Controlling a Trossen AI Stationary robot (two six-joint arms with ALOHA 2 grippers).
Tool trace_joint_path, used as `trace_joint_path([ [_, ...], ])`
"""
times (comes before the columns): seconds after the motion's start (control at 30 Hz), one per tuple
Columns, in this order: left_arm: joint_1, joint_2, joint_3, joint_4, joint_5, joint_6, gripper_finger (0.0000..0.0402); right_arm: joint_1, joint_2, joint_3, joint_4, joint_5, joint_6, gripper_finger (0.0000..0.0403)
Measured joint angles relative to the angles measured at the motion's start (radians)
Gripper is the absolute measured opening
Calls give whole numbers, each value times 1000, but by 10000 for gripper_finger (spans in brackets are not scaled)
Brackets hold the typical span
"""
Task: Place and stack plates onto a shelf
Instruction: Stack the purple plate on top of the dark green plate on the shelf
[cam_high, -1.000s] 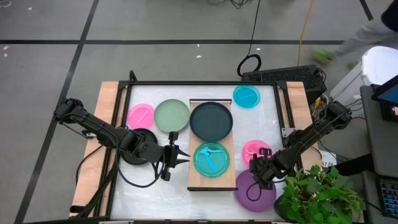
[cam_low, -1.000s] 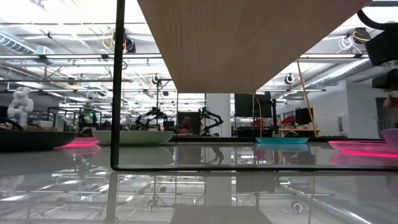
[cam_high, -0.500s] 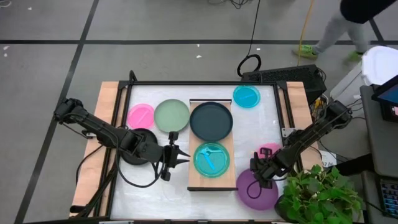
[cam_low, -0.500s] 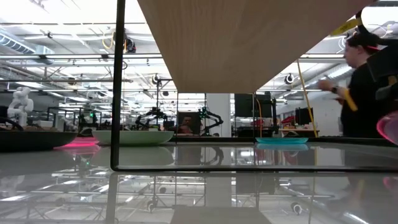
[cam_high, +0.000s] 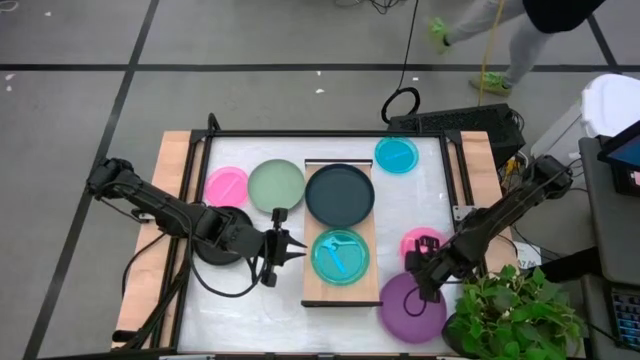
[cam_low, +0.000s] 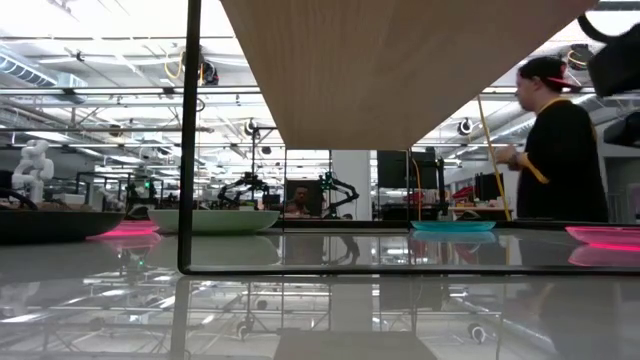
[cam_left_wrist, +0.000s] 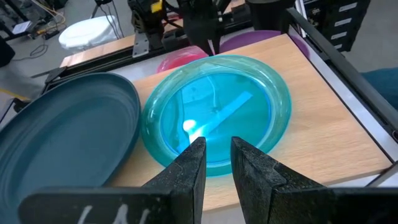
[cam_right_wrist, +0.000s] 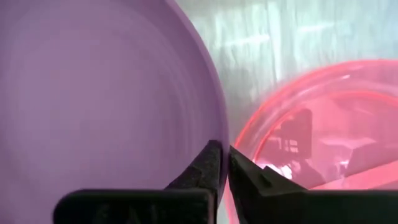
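High view, frame centre: your shelf (cam_high: 342, 285) carries two plates so far, the dark plate (cam_high: 340, 194) at its upper end and a cyan plate (cam_high: 340, 255) below it, side by side, nothing stacked. Left to shelve: the purple plate (cam_high: 412, 305) at lower right, the green plate (cam_high: 276, 185) upper left of the shelf, two pink plates (cam_high: 226, 185) (cam_high: 419, 242) and a second cyan plate (cam_high: 396, 154) at the top. Your right gripper (cam_high: 428, 280) sits at the purple plate's upper edge, fingers pinched onto its rim. Your left gripper (cam_high: 292, 249) waits just left of the shelf, fingers narrowly parted, holding nothing.
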Motion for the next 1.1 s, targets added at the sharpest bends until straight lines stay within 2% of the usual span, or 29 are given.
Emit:
trace_joint_path([
  [0.27, 0, 0, 0, 0, 0, -3, 81, -1, -95, 0, -22, 7, 2, 1],
  [0.57, 0, 0, 0, 0, 0, -3, 81, -1, -198, 19, -141, 11, 101, 1],
  [0.87, 0, 0, 0, 0, 0, -2, 81, -2, -206, 295, -500, 135, 134, 0],
  [1.1, 0, 0, 0, 0, 0, -2, 81, -14, -206, 488, -602, 272, 149, 0],
])
